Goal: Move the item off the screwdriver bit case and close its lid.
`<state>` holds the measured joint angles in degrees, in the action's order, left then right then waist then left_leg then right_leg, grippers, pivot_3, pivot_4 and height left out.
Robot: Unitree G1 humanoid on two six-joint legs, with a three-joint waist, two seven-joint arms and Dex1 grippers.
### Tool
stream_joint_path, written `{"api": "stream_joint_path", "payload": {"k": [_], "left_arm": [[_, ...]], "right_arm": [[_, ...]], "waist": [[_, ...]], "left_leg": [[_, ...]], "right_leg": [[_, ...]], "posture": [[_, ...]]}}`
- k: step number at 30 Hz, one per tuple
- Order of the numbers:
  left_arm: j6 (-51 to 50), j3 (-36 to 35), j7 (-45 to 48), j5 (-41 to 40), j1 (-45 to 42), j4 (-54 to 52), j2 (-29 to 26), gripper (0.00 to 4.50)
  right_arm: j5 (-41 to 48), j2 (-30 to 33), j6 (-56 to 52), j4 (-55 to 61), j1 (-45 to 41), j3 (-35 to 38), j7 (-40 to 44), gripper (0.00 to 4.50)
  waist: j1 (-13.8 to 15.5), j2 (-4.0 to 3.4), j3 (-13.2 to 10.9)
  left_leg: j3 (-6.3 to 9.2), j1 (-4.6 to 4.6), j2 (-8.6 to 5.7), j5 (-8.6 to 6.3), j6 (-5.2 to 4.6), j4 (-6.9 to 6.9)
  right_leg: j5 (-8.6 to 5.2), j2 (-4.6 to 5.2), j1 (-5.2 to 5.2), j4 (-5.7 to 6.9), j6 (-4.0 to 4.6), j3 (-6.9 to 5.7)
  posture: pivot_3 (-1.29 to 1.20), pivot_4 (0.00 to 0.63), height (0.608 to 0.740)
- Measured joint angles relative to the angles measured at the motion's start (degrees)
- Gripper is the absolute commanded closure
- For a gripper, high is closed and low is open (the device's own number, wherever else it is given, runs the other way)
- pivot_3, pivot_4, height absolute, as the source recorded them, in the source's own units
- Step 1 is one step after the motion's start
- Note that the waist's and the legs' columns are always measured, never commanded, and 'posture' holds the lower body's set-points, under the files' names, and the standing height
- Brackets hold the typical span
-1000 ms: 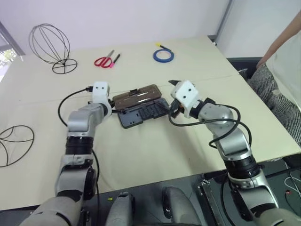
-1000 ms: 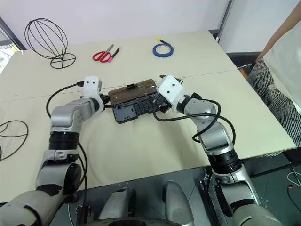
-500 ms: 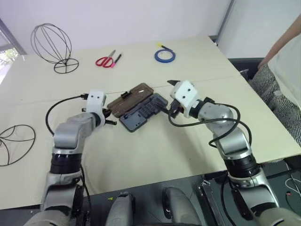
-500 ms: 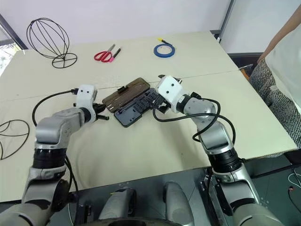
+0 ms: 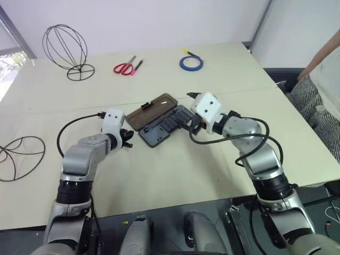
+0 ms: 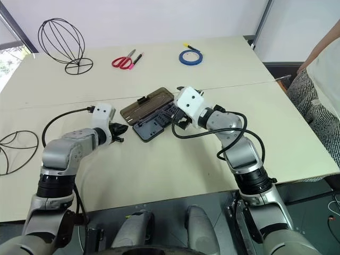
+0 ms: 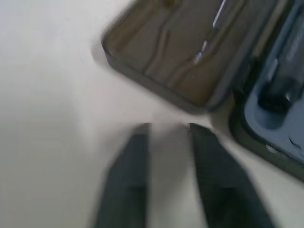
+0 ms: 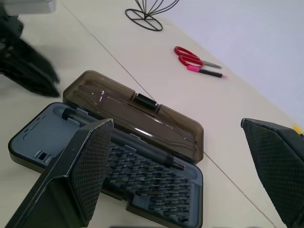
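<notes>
Two wire frames (image 5: pixel 65 51) (image 5: pixel 18 158), one open bit case (image 5: pixel 166 125), one scissors (image 5: pixel 126 68), one tape roll (image 5: pixel 190 63).

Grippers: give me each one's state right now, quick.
Left gripper: fingers apart, holding nothing, just short of the open lid.
Right gripper: wide open, empty, over the bit case.

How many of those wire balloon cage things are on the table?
2. One wire cage stands upright at the table's far left corner, near the scissors. The other wire cage lies at the left edge, partly cut off from view.
</notes>
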<state>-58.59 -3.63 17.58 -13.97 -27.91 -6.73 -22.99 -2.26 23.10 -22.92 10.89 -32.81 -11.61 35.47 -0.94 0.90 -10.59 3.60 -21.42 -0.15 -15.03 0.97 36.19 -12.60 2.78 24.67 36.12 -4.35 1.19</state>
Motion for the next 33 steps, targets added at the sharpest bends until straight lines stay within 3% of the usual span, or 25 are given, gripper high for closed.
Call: {"api": "stream_joint_path", "payload": {"k": [3, 4, 12, 23, 27, 33], "left_arm": [[3.5, -0.1, 0.5, 0.3, -1.7, 0.0, -1.4, 0.14], [4.6, -0.1, 0.5, 0.6, -2.2, 0.0, -1.8, 0.05], [9.3, -0.1, -1.2, 2.4, -3.8, 5.9, -1.3, 0.05], [12.9, -3.1, -15.0, 4.9, -13.6, 25.3, 12.1, 0.05], [11.3, -6.5, -19.3, 4.3, -15.6, 26.6, 14.5, 0.05], [4.4, -10.6, -26.8, 3.9, -15.4, 20.2, 20.0, 0.05]], "right_arm": [[0.1, 0.0, 0.1, 0.0, 0.0, 0.0, 0.2, 0.0], [0.1, 0.0, 0.1, 0.0, -0.1, -0.1, 0.3, 0.0], [0.1, 0.2, 0.2, -0.1, -0.4, -0.4, 0.5, 0.0], [0.1, 0.3, 0.4, -0.9, -1.1, -0.6, 0.4, 0.0], [0.1, 0.4, 0.4, -0.9, -1.1, -0.6, 0.3, 0.0], [0.1, 0.4, 0.3, -0.8, -1.1, -0.6, 0.1, 0.0]], "waist": [[0.1, 0.0, 0.0], [0.1, 0.0, 0.0], [0.1, 0.01, 0.0], [0.0, 0.07, 0.0], [-0.1, 0.07, 0.0], [0.1, 0.07, 0.0]], "left_leg": [[0.0, -0.01, 0.0, 0.0, 0.01, 0.0], [-0.01, -0.01, 0.0, 0.0, 0.01, 0.0], [-0.01, -0.01, 0.0, 0.0, 0.0, 0.01], [0.0, -0.02, -0.03, 0.0, 0.0, 0.02], [0.0, 0.0, -0.03, 0.0, 0.0, 0.01], [0.01, -0.01, -0.04, 0.02, 0.03, 0.02]], "right_leg": [[0.0, 0.01, 0.0, -0.01, 0.0, 0.0], [0.0, 0.01, 0.0, -0.02, 0.0, 0.0], [0.0, 0.0, 0.0, -0.01, 0.0, -0.02], [0.02, 0.01, 0.0, -0.03, -0.03, -0.04], [0.02, 0.01, 0.0, 0.01, -0.03, -0.04], [0.02, 0.03, -0.01, 0.0, -0.04, -0.03]], "posture": [[0.0, 0.15, 0.74], [0.0, 0.15, 0.74], [0.0, 0.15, 0.74], [0.0, 0.15, 0.74], [0.0, 0.15, 0.74], [0.0, 0.15, 0.74]]}}
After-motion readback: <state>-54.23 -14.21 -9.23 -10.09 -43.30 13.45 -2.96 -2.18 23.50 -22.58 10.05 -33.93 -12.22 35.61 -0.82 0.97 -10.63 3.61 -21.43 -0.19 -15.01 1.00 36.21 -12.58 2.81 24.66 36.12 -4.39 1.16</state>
